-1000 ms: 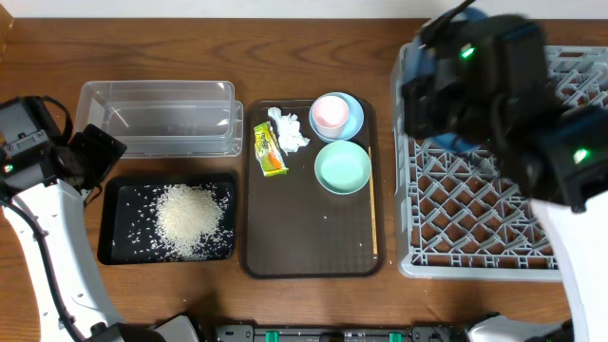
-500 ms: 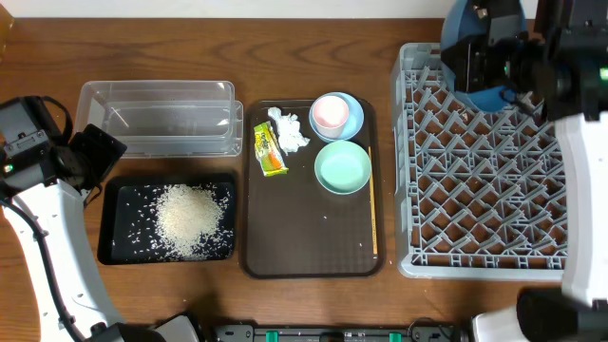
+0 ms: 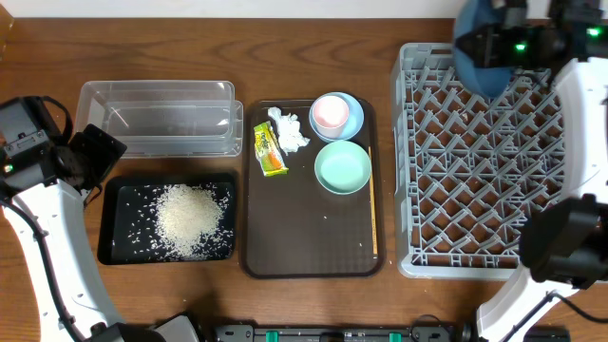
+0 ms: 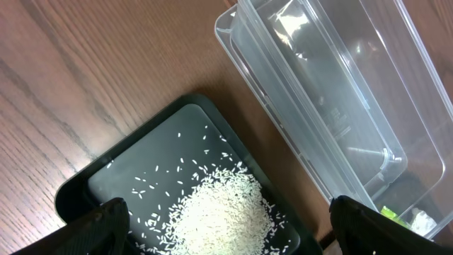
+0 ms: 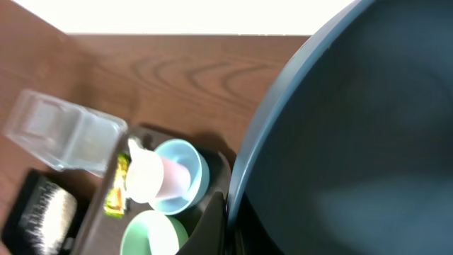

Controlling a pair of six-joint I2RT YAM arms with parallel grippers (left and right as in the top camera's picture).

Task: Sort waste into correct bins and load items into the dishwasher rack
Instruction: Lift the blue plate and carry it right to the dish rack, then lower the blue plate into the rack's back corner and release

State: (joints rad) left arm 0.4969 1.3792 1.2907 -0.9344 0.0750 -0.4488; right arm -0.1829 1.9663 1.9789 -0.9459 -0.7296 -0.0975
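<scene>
Left pincer spread wide, right pincer clamped.

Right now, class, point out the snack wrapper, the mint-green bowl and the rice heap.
snack wrapper (image 3: 269, 150): overhead view, middle of the wrapper.
mint-green bowl (image 3: 342, 167): overhead view, centre of its inside.
rice heap (image 3: 193, 218): overhead view, middle of the heap.

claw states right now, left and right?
Left claw: open, empty, beside the shallow black rectangular tray of white rice.
Right claw: closed on the rim of the large blue bowl, at the grey plastic dishwasher rack's far edge.
</scene>
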